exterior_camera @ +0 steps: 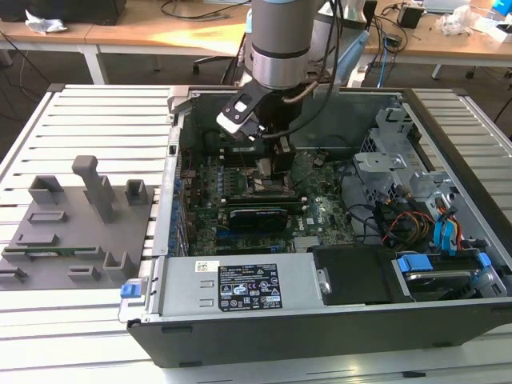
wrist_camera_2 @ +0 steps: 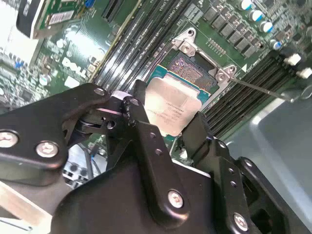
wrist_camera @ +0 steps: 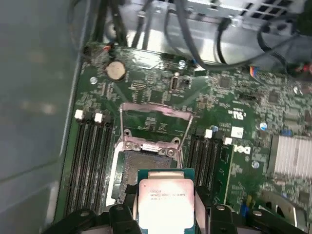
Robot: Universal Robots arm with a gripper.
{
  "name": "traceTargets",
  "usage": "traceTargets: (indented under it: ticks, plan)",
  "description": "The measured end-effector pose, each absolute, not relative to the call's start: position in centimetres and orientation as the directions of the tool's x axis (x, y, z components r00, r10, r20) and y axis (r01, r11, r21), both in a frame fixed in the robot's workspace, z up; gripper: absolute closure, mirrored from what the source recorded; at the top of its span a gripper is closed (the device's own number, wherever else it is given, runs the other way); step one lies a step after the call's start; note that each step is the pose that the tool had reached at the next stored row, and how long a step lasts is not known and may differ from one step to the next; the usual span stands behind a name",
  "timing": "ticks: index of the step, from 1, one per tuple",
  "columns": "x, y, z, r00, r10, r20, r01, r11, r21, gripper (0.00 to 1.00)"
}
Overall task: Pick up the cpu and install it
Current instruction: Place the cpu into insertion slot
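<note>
End effector: the end effector (wrist_camera_2: 168,117) is clenched on the cpu, with one black finger pressed against each of two opposite edges, as is seen in both wrist views.
Step in hand: the chip is judged to be in the course of being brought down to its seat; it is not judged to be installed yet.
Doing it well: the chip is best kept level and square to the frame, its edges matched to the seat's edges, and let down without side pressure, since the contacts beneath are likely to be easily bent.
Cpu: the cpu (wrist_camera_2: 170,105) is held just over the near edge of the socket; whether it touches cannot be told.
Cpu look: a small flat square is seen, topped in pale silvery metal with faint print, on a thin green carrier with a dark rim.
Socket: the socket (wrist_camera: 141,163) is laid open, with its retaining bracket (wrist_camera: 156,108) swung up.
Memory slots: long dark memory slots (wrist_camera: 90,151) are ranged on both sides.
Motherboard: the green motherboard (wrist_camera: 234,97) is laid flat in the computer case (exterior_camera: 240,336).
Counter: the case is carried on a slatted counter (exterior_camera: 104,112).
</note>
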State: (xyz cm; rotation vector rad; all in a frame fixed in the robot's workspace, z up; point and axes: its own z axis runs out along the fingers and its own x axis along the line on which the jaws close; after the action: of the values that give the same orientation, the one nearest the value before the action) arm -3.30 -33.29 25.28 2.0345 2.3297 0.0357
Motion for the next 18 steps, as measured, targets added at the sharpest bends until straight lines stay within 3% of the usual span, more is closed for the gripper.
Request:
traceTargets:
  ticks: [1,18]
  plan:
    - [-3.3,-33.3,25.3,-0.073,0.997,-0.021,0.996,0.074,0.049,0.45]
    - [-3.2,-32.0,23.2,-0.072,0.997,-0.025,0.996,0.073,0.049,0.45]
